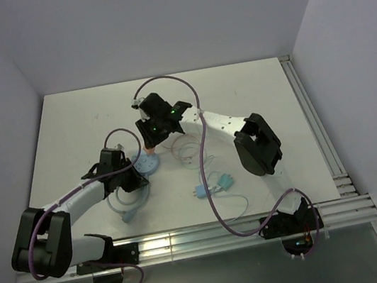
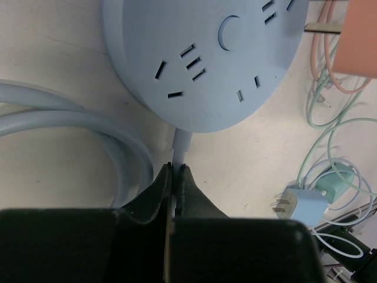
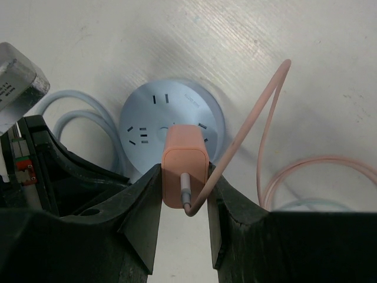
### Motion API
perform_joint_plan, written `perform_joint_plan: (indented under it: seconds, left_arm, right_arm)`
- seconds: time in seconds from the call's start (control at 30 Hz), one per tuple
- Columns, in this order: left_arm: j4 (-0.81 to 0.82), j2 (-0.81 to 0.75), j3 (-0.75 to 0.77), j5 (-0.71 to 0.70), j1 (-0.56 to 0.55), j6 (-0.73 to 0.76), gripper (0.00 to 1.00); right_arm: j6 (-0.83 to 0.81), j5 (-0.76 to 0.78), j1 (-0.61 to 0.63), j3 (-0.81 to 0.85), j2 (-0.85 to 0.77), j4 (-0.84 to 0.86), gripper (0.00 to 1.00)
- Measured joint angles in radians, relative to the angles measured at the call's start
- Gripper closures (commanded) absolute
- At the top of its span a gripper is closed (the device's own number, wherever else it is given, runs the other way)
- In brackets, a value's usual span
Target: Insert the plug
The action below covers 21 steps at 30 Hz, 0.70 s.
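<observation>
A round pale-blue socket hub lies flat on the white table, with several slot sets on its top face. My left gripper is shut on the hub's cable stem, right at the rim. The right gripper is shut on an orange plug, held upright above the hub. Its metal prongs point at the hub's face and hover just off it. A pink cable arcs away from the plug's back.
The hub's thick blue cable loops to the left. A blue plug and a green plug lie with thin tangled cords to the right. Metal rails line the table's near and right edges.
</observation>
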Motion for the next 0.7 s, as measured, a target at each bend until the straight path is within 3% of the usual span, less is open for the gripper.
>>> perform_joint_plan:
  seconds: [0.7]
  left_arm:
    - [0.004, -0.003, -0.003, 0.000, 0.000, 0.000, 1.00]
  right_arm:
    - [-0.034, 0.000, 0.006, 0.066, 0.053, -0.041, 1.00]
